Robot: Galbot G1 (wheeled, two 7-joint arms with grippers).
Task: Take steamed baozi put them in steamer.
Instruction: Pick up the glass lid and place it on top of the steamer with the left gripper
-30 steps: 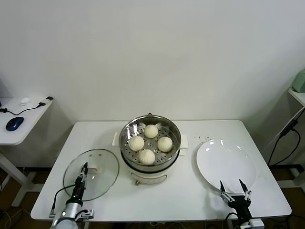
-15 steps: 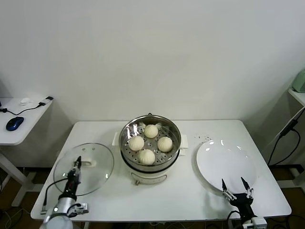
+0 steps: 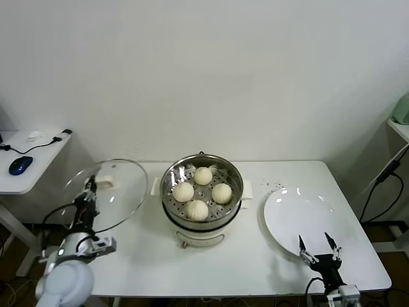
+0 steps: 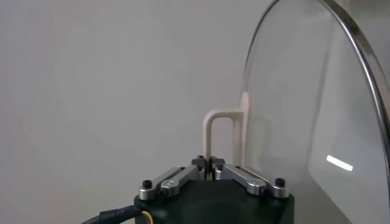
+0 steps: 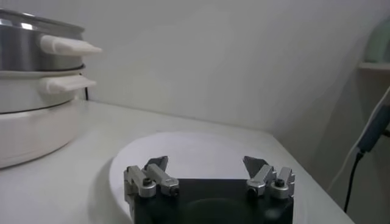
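Note:
Four cream-white baozi lie on the perforated tray inside the steel steamer at the table's middle. My left gripper is shut on the white handle of the round glass lid and holds the lid tilted up in the air, left of the steamer. In the left wrist view my left gripper pinches the handle's lower leg, with the lid's rim beside it. My right gripper is open and empty at the table's front right; it also shows in the right wrist view.
A flat white plate lies right of the steamer, just beyond my right gripper, and shows in the right wrist view. The steamer's side handles project toward the plate. A side table with a blue mouse stands far left.
My left gripper has lifted the glass lid off the table, up and to the left, tilting it. My right gripper has risen slightly.

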